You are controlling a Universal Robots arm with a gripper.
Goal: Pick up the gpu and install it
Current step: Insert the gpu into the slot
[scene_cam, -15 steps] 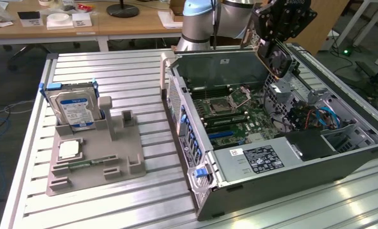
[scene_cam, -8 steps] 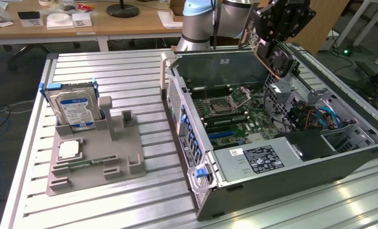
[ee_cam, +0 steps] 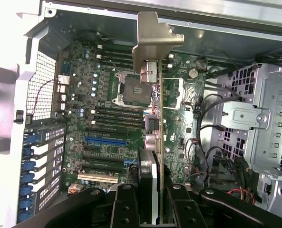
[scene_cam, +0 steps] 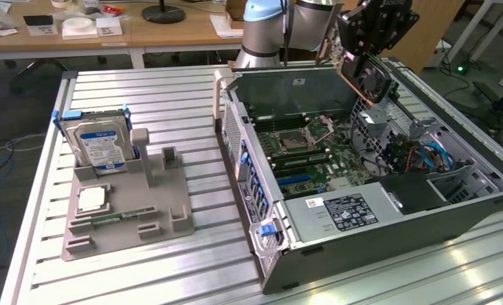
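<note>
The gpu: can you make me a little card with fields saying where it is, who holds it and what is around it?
gpu: seen edge-on, hanging above the open case, not in a slot
gripper: shut on the gpu, a finger on each side
computer case: open, on the metal table
motherboard: bare, below the gpu
hard drive: upright in the grey holder, on the exterior view's left

1. Hard drive label (scene_cam: 99, 145), blue and white, at 9 o'clock in the exterior view: words too small to read.
2. Power box label (scene_cam: 350, 211), at 5 o'clock: also too small to read.
</note>
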